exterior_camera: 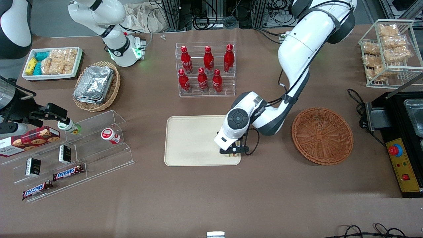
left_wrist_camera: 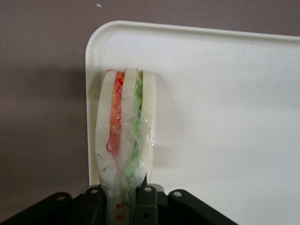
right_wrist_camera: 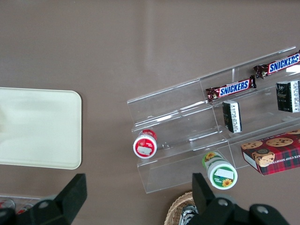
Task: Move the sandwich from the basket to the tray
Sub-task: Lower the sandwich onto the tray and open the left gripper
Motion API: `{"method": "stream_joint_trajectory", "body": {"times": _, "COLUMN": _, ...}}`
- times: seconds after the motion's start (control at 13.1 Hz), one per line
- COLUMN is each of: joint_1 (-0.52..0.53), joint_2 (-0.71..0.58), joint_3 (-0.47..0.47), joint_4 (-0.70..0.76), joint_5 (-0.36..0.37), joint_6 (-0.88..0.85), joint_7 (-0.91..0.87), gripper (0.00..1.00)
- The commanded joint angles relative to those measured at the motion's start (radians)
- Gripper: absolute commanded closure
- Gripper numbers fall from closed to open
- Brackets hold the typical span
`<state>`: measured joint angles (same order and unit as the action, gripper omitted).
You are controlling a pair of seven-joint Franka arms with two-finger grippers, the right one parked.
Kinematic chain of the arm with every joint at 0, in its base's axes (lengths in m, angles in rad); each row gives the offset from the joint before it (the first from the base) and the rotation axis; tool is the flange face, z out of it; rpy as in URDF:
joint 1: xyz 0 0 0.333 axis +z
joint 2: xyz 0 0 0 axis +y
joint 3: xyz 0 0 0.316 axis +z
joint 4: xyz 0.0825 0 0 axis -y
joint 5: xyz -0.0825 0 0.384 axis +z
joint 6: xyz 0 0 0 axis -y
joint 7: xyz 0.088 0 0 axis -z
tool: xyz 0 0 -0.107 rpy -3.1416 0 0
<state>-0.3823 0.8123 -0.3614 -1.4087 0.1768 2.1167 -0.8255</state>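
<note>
- Brown table spread under everything, cluttered at both ends and along the edge farthest from the front camera.
- Working left arm bent down over the tray's corner nearest the front camera and nearest the basket.
- Cream-beige tray lying flat near the table's middle, landmark for all that follows.
- Reddish-brown wicker basket beside the tray toward the working arm's end, well apart from it, holding nothing.
- Clear stepped display beside the tray toward the parked arm's end, carrying Snickers bars, a cookie box and two small tubs.
- Clear rack of red bottles farther from the front camera than the tray.
- Tan wicker basket with foil containers, farther from the camera than the tray and toward the parked arm's end.
- Wire rack of snack packets far from the tray at the working arm's end.
- Gripper low over that same tray corner, fingers pinching the sandwich's lower end from both sides.
- Sandwich held on edge in clear wrap, bread slices, orange-red layer and green layer showing side by side; positioned over the tray just inside its rim at the rounded corner; cannot tell whether touching the tray surface.
</note>
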Motion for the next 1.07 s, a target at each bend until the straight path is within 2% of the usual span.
{"method": "stream_joint_trajectory", "body": {"times": 0.0, "joint_1": -0.01, "joint_2": 0.004, "joint_3": 0.009, "joint_4": 0.03, "joint_5": 0.026, "joint_6": -0.004, "joint_7": -0.035, "gripper": 0.0}}
{"method": "stream_joint_trajectory", "body": {"times": 0.15, "joint_1": -0.004, "joint_2": -0.025, "joint_3": 0.01, "joint_4": 0.033, "joint_5": 0.026, "joint_6": -0.009, "joint_7": -0.038, "gripper": 0.0}}
{"method": "stream_joint_trajectory", "body": {"times": 0.53, "joint_1": 0.014, "joint_2": -0.178, "joint_3": 0.1, "joint_4": 0.031, "joint_5": 0.024, "joint_6": -0.069, "joint_7": -0.038, "gripper": 0.0}}
{"method": "stream_joint_trajectory", "body": {"times": 0.76, "joint_1": 0.097, "joint_2": -0.267, "joint_3": 0.104, "joint_4": 0.03, "joint_5": 0.024, "joint_6": -0.173, "joint_7": -0.038, "gripper": 0.0}}
{"method": "stream_joint_trajectory", "body": {"times": 0.99, "joint_1": 0.187, "joint_2": -0.338, "joint_3": 0.104, "joint_4": 0.027, "joint_5": 0.024, "joint_6": -0.207, "joint_7": -0.038, "gripper": 0.0}}
